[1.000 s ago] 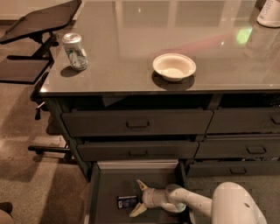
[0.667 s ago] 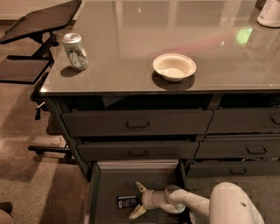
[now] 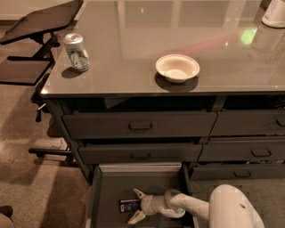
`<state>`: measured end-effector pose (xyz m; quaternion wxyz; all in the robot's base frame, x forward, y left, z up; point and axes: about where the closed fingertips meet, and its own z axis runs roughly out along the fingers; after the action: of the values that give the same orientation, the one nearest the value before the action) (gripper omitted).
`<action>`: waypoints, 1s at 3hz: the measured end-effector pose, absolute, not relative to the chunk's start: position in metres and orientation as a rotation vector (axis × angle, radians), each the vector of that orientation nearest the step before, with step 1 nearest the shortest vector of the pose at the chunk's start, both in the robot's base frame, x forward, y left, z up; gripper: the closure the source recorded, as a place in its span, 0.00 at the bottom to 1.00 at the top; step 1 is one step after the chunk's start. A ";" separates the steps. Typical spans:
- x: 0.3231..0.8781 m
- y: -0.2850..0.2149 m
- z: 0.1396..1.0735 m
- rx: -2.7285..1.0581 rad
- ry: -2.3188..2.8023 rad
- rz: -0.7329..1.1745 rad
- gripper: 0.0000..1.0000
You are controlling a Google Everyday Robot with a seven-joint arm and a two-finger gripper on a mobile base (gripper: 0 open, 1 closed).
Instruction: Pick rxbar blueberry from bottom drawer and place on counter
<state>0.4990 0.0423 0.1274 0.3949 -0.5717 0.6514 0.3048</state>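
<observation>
The rxbar blueberry (image 3: 129, 205), a small dark blue flat bar, lies on the floor of the open bottom drawer (image 3: 111, 187), near its left middle. My gripper (image 3: 136, 205) is down inside the drawer, reaching in from the right, open, with one finger above the bar's right end and the other finger (image 3: 136, 217) below it. The bar rests on the drawer floor between the fingertips. The counter (image 3: 133, 44) is the glossy grey-brown top above the drawers.
A silver-green soda can (image 3: 76, 52) stands at the counter's left edge. A white bowl (image 3: 177, 67) sits mid-counter. A white container (image 3: 275, 13) is at the far right corner. A black angled stand (image 3: 40, 20) is to the left. The two upper drawers are shut.
The gripper has edged slightly left toward the bar, its fingers now straddling the bar's right end. The bar has not moved.
</observation>
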 end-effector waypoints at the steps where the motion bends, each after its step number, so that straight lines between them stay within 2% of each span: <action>1: 0.496 0.052 0.124 -1.463 1.643 0.799 0.12; 2: 0.496 0.058 0.120 -1.471 1.644 0.814 0.13; 3: 0.496 0.059 0.115 -1.472 1.652 0.826 0.30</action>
<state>0.4960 0.0593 0.1150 0.3801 -0.5765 0.6471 0.3233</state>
